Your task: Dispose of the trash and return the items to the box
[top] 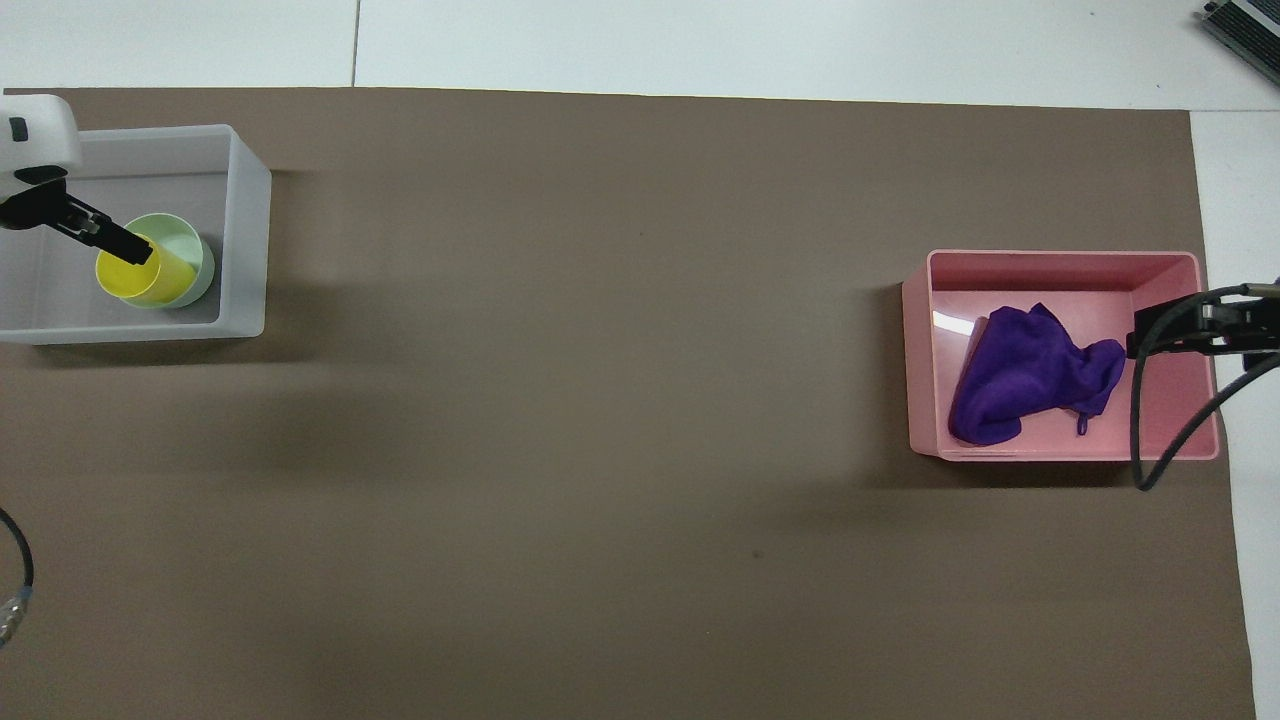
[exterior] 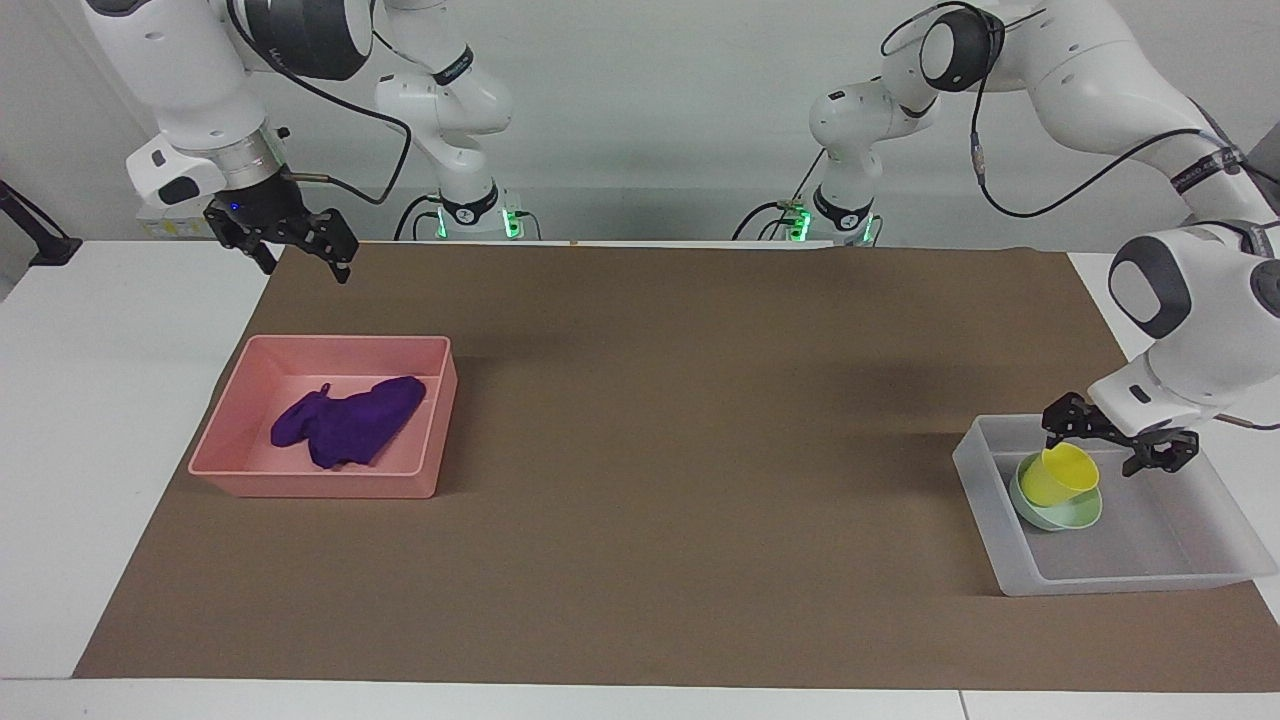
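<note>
The purple cloth rag [exterior: 348, 423] lies crumpled inside the pink tray [exterior: 238, 462], which sits on the brown mat [exterior: 640, 450] toward the right arm's end of the table, about midway between the table edge nearest the robots and the edge farthest from them.

The right gripper [exterior: 305, 258] hangs in the air above the pink tray; its jaws are spread apart and hold nothing.

At the left arm's end of the table, the translucent whitish tray [exterior: 1120, 582] rests on the corner region of the mat. Inside it, the pale mint-green bowl [exterior: 1070, 516] sits against the tray wall that faces the table's middle, and the yellow cup [exterior: 1058, 478] lies tilted in the bowl, its mouth turned toward the left arm's end.

The left gripper [exterior: 1118, 444] hovers low over this tray, just above the cup. Its jaws are wide, one finger on each side of the cup's rim, not closed on the cup.
</note>
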